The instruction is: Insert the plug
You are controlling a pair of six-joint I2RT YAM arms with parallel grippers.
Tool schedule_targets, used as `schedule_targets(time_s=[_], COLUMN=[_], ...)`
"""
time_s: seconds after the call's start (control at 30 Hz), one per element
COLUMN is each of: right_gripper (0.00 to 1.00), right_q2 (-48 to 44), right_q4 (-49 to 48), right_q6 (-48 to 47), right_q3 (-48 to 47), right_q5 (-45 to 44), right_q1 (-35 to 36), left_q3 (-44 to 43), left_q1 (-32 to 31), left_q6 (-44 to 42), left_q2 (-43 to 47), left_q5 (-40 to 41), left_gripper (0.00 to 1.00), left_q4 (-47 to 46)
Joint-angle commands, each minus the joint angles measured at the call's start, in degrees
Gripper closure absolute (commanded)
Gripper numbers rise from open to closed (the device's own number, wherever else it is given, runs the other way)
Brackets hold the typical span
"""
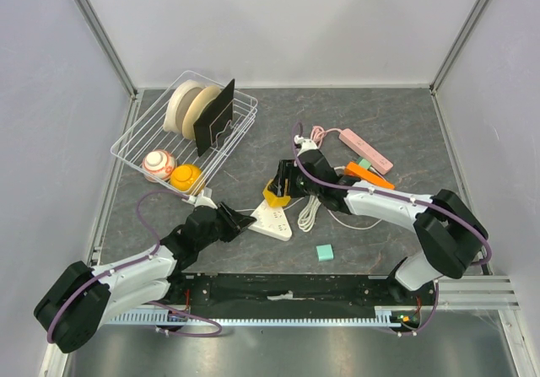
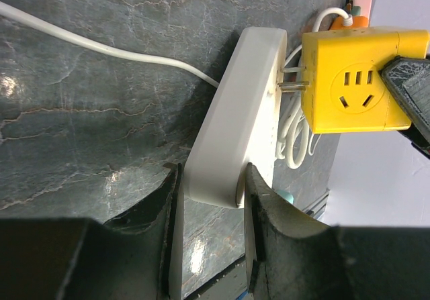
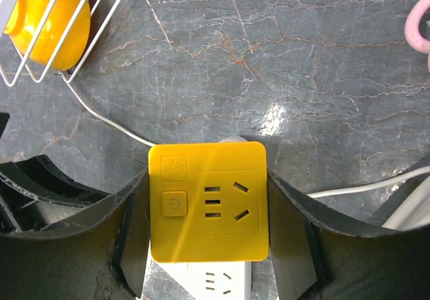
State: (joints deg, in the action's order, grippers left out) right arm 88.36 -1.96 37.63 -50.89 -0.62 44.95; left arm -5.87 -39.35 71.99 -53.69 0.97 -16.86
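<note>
Pinned white power strip [image 2: 235,119] on counter [image 2: 80,112] with left end effector [image 2: 209,192], clamped across one end, bracing against push. Gripped yellow cube plug [image 3: 208,209] in right end effector [image 3: 209,246], closed on both sides, over strip face. Seen only from left wrist: prongs [image 2: 293,78] part-way in, gap showing. Hidden from right wrist by cube body.

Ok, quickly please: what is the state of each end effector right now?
Left end effector: closed, holding the end of the white power strip.
Right end effector: closed, holding the yellow plug.
</note>
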Motion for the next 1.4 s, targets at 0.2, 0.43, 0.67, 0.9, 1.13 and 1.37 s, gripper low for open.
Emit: schedule_targets(time_s=[0.2, 0.43, 0.67, 0.9, 1.13, 1.37], right_gripper=[1.00, 1.00, 1.00, 1.00, 1.00, 1.00], right_q2=[-0.91, -2.14, -0.47, 0.24, 0.94, 7.44], right_q4=[0.90, -1.38, -4.63, -4.64, 1.85, 15.74], right_q6=[-1.59, -1.07, 0.52, 0.08, -1.15, -2.21], right_q3=[4.05, 5.72, 5.54, 5.28, 3.35, -2.80], right_q5=[-5.27, -6.06, -4.74, -5.61, -7.20, -5.88], right_q1=[0.75, 0.84, 1.37, 2.95, 4.18, 6.11], left_q3=[1.30, 1.12, 1.03, 0.86, 0.86, 0.07], left_q1=[0.07, 0.07, 0.07, 0.07, 0.07, 0.07], left_q6=[-0.71, -0.71, -0.44, -0.44, 0.17, 0.44], left_q2=[-0.89, -1.33, -1.33, -1.42, -1.59, -2.99], left_q5=[2.89, 2.72, 2.54, 2.19, 2.10, 1.84], left_gripper=[0.97, 0.97, 0.97, 0.97, 0.97, 0.97], left_q4=[6.67, 6.49, 6.32, 6.31, 6.05, 5.00])
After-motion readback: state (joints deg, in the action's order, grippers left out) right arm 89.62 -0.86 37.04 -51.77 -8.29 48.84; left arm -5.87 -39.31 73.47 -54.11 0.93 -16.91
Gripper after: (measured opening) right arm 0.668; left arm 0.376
